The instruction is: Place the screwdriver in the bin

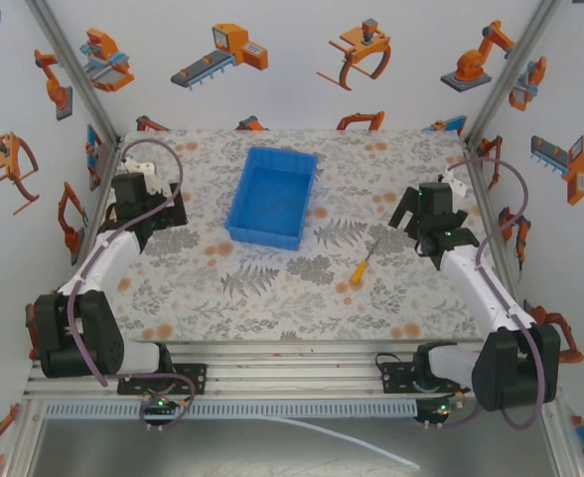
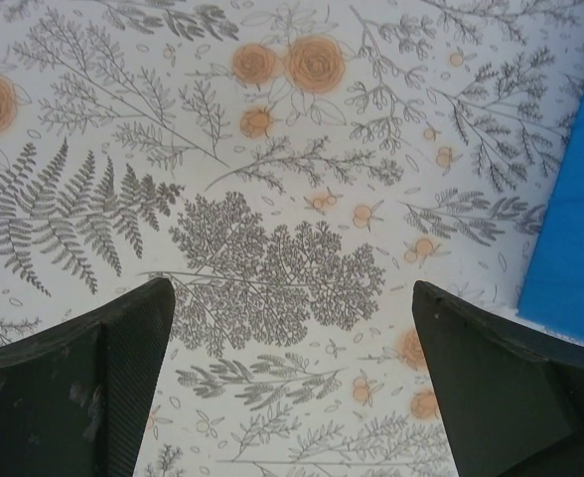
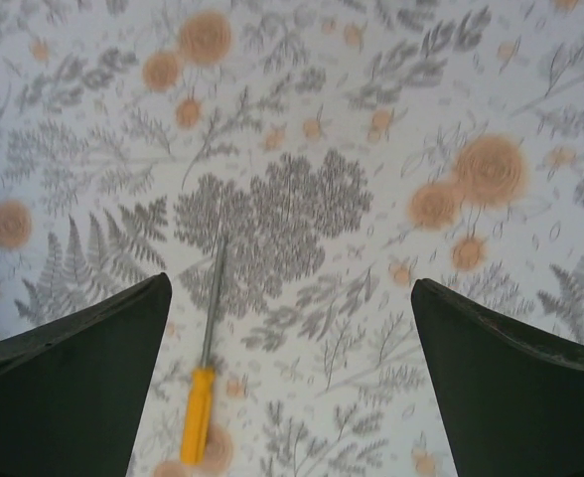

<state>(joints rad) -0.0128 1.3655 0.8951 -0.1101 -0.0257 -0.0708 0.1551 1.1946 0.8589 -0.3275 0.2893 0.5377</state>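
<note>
You have the screwdriver lying flat on the floral surface, right of the middle and closer to the right edge than to the left. Its orange-yellow handle points toward the near edge, and the thin silver shaft runs away toward the far right corner. It sits well apart from the bin, which rests upright toward the far edge, a little left of centre.

Your right gripper hangs by the right edge, just beside the shaft end of the screwdriver. From the right wrist camera, the right gripper has its two dark fingers spread wide. The screwdriver lies on the surface below them, close to the finger on the left of that picture, handle nearest the lens. The fingers are not touching it.

Your left gripper is over by the left edge, level with the bin and apart from it. From the left wrist camera, the left gripper is likewise spread wide over the printed ferns and orange blooms. A blue wall of the bin shows at the right edge of that picture, beyond the right-hand finger and clear of it.
</note>
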